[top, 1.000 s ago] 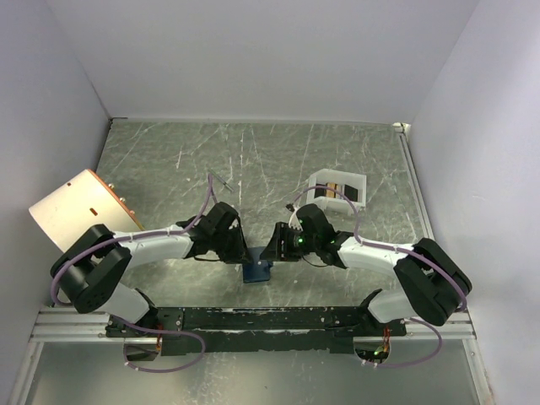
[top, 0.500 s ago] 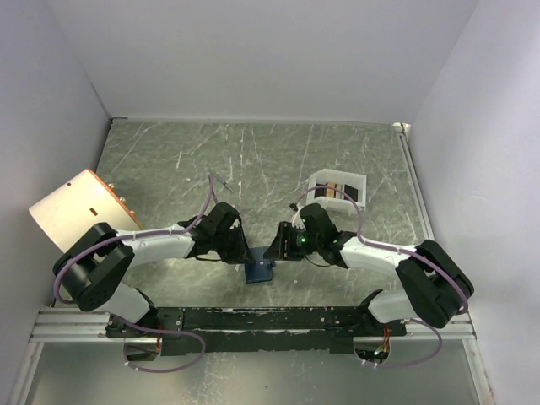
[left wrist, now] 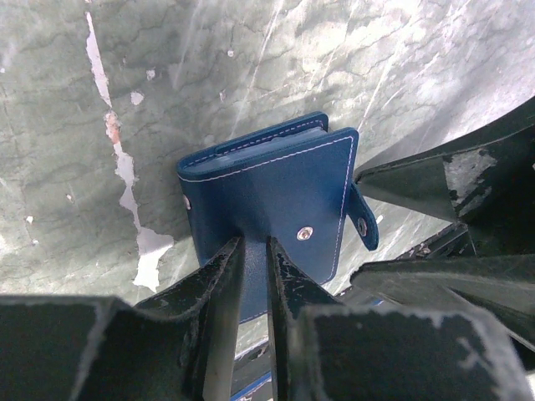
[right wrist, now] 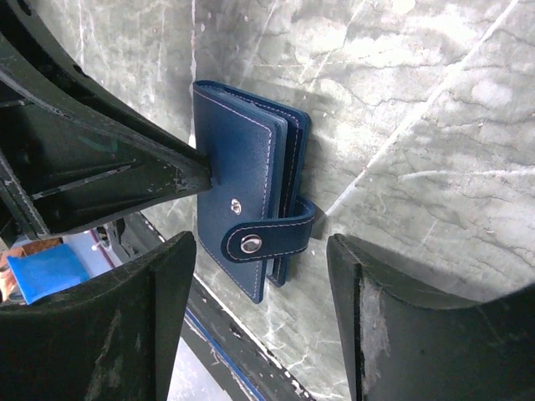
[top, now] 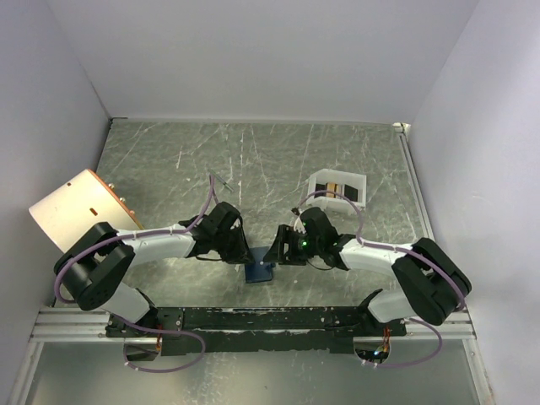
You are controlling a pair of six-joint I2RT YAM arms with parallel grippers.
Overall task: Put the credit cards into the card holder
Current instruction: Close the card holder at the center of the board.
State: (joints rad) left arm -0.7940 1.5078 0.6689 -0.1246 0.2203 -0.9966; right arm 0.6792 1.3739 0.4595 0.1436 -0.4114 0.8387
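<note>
Top external view: the card holder (top: 260,272) is lying near the middle of the near edge of the table (top: 253,160), with the left gripper (top: 239,251) and right gripper (top: 278,251) crowding in on it from either side. The credit cards (top: 337,187) are sitting in a white tray (top: 314,179) toward the right edge, well apart from the holder. With both grippers working so close together, they are at risk of knocking each other. Left wrist view: the left gripper's jaws are resting, nearly closed, on the holder's front cover (left wrist: 267,192). The bite is narrow, so the cover is likely to slip free under any sideways pull. Right wrist view: the right gripper's jaws are standing spread on either side of the snap tab (right wrist: 267,241), touching nothing. The tab's snap appears to be sitting off its stud. A closing move that catches the whole holder rather than the tab is liable to twist it or drag it toward the near edge. No brand, label or writing is showing in any view.
</note>
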